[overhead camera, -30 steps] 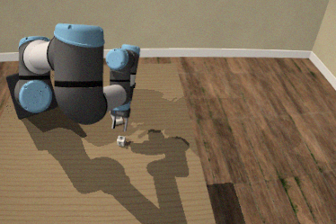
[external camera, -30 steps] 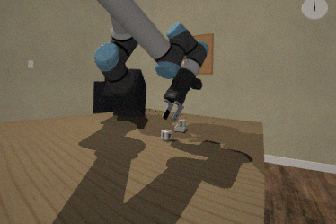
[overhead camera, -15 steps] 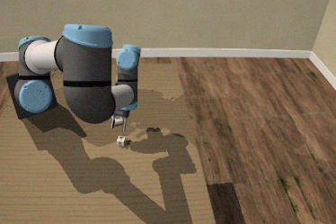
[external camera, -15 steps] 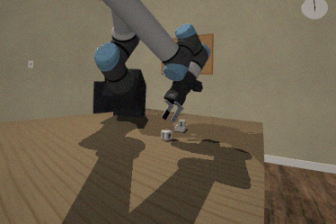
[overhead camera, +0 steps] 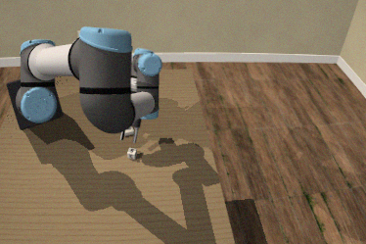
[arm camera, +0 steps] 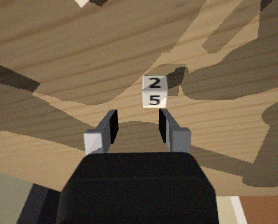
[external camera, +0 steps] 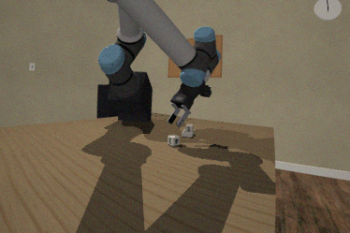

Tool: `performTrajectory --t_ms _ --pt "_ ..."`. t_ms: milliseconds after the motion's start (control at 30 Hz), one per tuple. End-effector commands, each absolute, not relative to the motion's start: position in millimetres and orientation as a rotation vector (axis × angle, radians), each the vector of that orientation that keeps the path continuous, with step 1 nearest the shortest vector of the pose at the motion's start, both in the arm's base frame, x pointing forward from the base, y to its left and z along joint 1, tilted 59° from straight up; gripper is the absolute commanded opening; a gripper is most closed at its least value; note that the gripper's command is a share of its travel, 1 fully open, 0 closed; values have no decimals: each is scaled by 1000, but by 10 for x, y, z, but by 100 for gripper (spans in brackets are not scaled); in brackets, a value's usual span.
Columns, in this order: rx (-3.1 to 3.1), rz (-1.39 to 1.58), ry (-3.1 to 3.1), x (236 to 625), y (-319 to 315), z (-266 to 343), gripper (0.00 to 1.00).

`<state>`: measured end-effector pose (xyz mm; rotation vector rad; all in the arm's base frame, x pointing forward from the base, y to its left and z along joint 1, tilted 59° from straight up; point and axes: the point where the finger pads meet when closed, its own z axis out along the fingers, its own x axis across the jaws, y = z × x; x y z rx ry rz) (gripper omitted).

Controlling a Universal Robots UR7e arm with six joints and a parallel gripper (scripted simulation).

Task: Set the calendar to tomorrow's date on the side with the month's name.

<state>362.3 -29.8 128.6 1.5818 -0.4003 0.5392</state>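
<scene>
Jaws [overhead camera: 129,138] [external camera: 176,123] spread, nothing between them; loose cube [overhead camera: 132,153] [external camera: 173,140] [arm camera: 154,92] next, surely: line up, descend around it, then grip.

Wooden table [overhead camera: 29,166] [external camera: 42,167] [arm camera: 50,45]: white digit cube [overhead camera: 132,153] [external camera: 173,140] [arm camera: 154,92] on bare wood, tray [external camera: 188,134] nearby, apart from cube.

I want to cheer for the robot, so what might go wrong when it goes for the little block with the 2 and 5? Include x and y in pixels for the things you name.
The fingers [overhead camera: 129,136] [external camera: 179,121] stand open, and the loose cube [overhead camera: 131,154] [external camera: 173,140] [arm camera: 154,91] isn't between them. Coming down crooked, they might bump it away. The cube shows different numbers on different faces, so it could end up with the wrong one in front. The white tray [external camera: 188,134] is close by, so the arm might knock it too.
</scene>
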Motion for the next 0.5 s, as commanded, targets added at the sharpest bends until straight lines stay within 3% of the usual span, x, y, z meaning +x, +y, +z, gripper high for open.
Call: performTrajectory --t_ms 0,467 --pt "1543 538 -403 3617 -296 1307 87" --pt "1494 542 -400 3621 -295 1410 87"
